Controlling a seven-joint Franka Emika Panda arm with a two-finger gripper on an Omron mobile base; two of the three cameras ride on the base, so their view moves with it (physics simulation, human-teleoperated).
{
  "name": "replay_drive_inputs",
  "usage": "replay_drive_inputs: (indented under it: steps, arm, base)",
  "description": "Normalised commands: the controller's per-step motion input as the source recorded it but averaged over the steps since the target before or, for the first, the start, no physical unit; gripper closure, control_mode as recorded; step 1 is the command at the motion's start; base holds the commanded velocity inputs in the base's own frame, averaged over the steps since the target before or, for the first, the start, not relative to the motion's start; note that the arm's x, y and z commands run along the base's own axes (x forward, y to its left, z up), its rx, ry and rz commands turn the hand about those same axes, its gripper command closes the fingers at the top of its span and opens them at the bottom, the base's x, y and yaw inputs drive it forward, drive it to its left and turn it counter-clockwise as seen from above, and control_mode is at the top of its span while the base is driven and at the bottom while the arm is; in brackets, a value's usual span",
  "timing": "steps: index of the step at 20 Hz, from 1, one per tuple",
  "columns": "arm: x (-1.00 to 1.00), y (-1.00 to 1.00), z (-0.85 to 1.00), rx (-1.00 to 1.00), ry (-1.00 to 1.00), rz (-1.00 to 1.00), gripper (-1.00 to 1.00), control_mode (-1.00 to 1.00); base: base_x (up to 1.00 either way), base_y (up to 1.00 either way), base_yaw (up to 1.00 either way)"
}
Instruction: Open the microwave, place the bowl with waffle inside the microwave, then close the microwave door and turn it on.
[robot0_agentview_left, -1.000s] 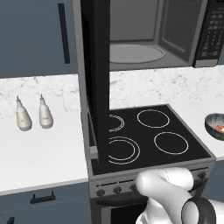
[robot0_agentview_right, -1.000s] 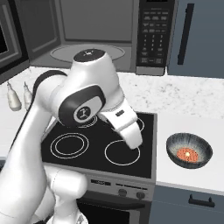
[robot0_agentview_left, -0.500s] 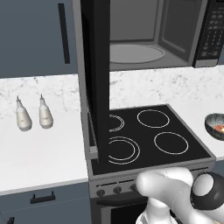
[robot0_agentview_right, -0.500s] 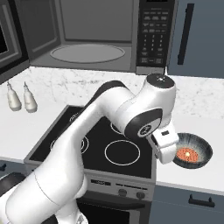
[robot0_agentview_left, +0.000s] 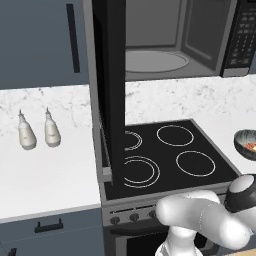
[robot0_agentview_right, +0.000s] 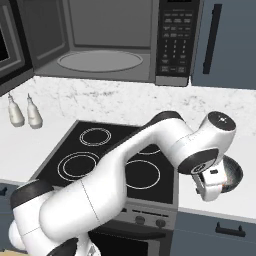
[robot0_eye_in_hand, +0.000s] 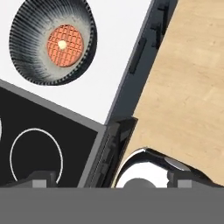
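Pincer (robot0_eye_in_hand: 112, 178) stood released, its two dark finger tips wide apart with nothing between them, above the counter's front edge.

Beyond it, the round dark grey ribbed bowl (robot0_eye_in_hand: 53, 40) sat on the white marble counter (robot0_eye_in_hand: 114, 57) just beside the black glass stovetop (robot0_eye_in_hand: 43, 140), holding the small orange-brown gridded waffle (robot0_eye_in_hand: 65, 45). Up above the stove, the wide black-and-steel microwave (robot0_agentview_right: 115, 45) stood with its wide black glass door (robot0_agentview_left: 111, 90) swung fully open, baring the grey interior and round turntable plate (robot0_agentview_right: 100, 61). Two small pale bottles (robot0_agentview_left: 36, 131) stood side by side on the counter left of the stove.
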Motion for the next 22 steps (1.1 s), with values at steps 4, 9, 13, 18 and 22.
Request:
replay_drive_inputs:
  steps: [4, 9, 13, 18, 22]
  arm:
    - [0.29, -0.42, -0.61, 0.04, 0.0, -0.16, -1.0, -1.0]
    - [0.1, -0.36, -0.38, 0.06, 0.03, -0.11, -1.0, -1.0]
    - [0.61, 0.0, -0.25, 0.0, 0.0, -0.14, -1.0, -1.0]
    - [0.77, -0.06, -0.31, 0.0, 0.0, -0.02, -1.0, -1.0]
    - [0.59, -0.18, -0.4, 0.01, 0.0, -0.01, -1.0, -1.0]
  base:
    - [0.0, 0.0, 0.0]
    - [0.0, 0.0, 0.0]
    - [0.0, 0.0, 0.0]
    - [0.0, 0.0, 0.0]
    - [0.0, 0.0, 0.0]
